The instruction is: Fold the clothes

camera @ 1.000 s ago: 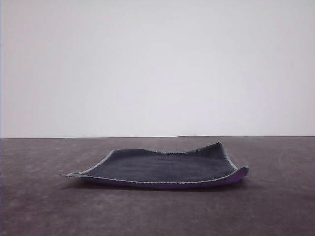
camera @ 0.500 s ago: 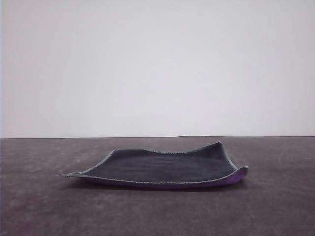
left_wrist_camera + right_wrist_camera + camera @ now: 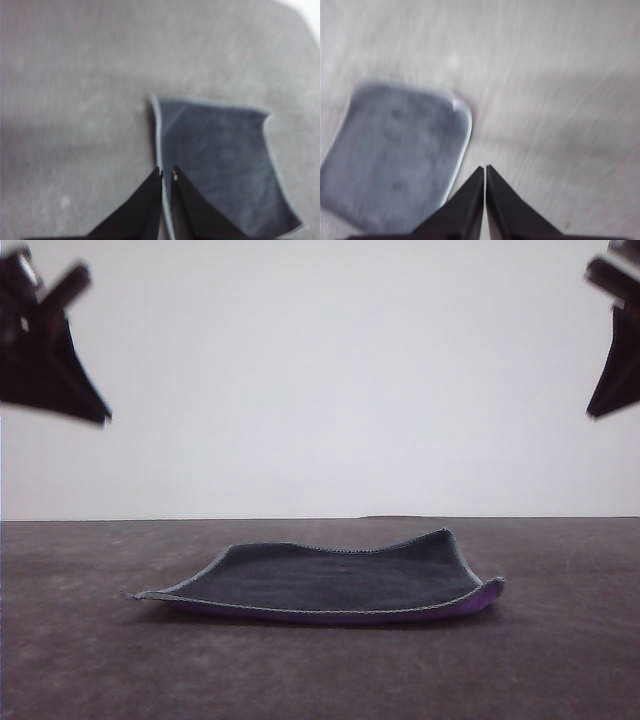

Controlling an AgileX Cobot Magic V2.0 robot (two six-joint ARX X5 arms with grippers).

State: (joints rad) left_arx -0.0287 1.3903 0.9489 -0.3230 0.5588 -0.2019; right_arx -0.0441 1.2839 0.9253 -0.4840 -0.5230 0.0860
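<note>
We're just at the approach: left gripper and right gripper both pinched together, empty, high above the unfolded cloth. Next we'd open up and drop to an edge.

Both end effectors, left and right, are blurred and edge-cropped
</note>
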